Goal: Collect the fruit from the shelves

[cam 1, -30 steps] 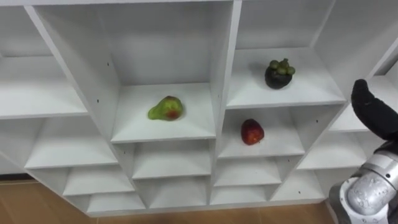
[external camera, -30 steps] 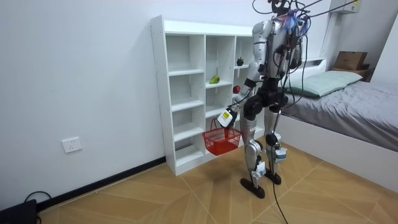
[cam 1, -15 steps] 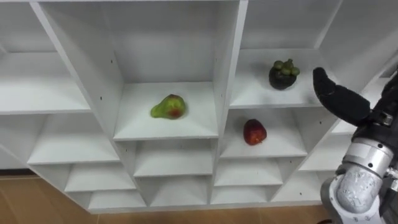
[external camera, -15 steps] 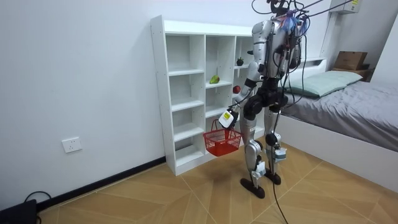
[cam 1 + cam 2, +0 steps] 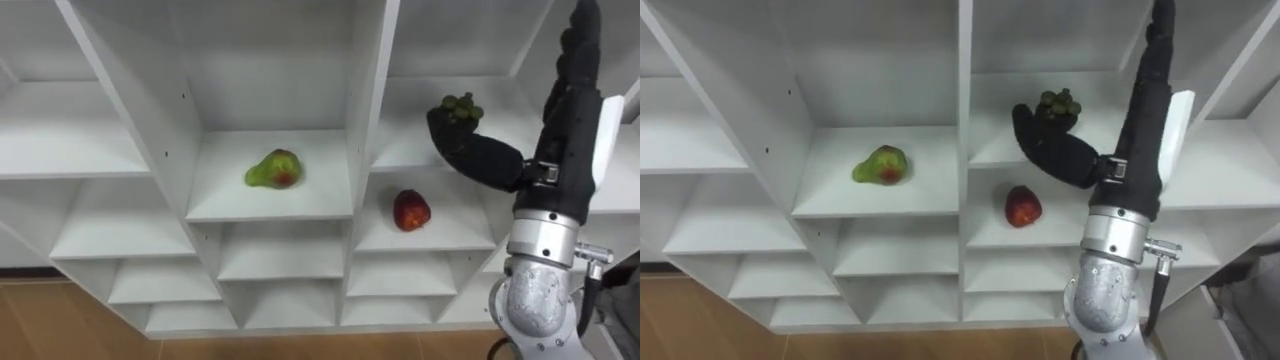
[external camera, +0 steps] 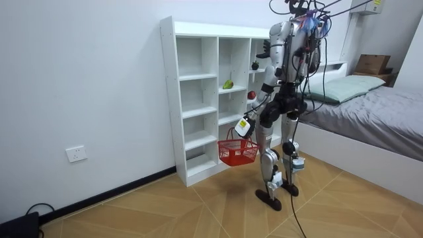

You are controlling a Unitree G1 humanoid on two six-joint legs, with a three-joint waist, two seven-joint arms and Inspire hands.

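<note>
Right hand (image 5: 565,130) spread open at the top right shelf, with the mangosteen (image 5: 460,104) half hidden behind it.

The robot stands facing the white closet (image 5: 370,150). A red basket (image 6: 238,151) hangs at its left hand (image 6: 243,125), whose grip is too small to tell. The right hand's fingers run straight up past the top of the eye views, and its thumb lies across the mangosteen's dark body, leaving the green cap showing. Whether they touch cannot be told. A red apple (image 5: 410,210) sits one shelf below, and a green-red pear (image 5: 273,170) lies in the middle compartment.
</note>
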